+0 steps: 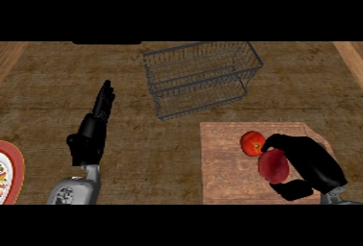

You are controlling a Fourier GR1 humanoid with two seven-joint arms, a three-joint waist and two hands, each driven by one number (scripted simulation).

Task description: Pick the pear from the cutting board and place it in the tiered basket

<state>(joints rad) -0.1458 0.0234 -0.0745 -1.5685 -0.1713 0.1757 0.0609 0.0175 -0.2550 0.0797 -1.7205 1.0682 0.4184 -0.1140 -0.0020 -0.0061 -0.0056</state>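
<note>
One black right hand (312,162) is clasping the dark-red oval pear (273,166) between curled fingers and thumb, apparently for lifting.

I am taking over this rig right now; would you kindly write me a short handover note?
The left hand is open with its fingers straight, resting at the view's left and holding nothing.
The right hand is curled round the dark red pear over the cutting board. I cannot tell whether the pear is lifted yet.
An orange-red fruit sits on the board beside the pear.
The tiered basket stands beyond the board, without the pear.
Done: the grasp. Left: lift, carry to the basket, release.
</note>
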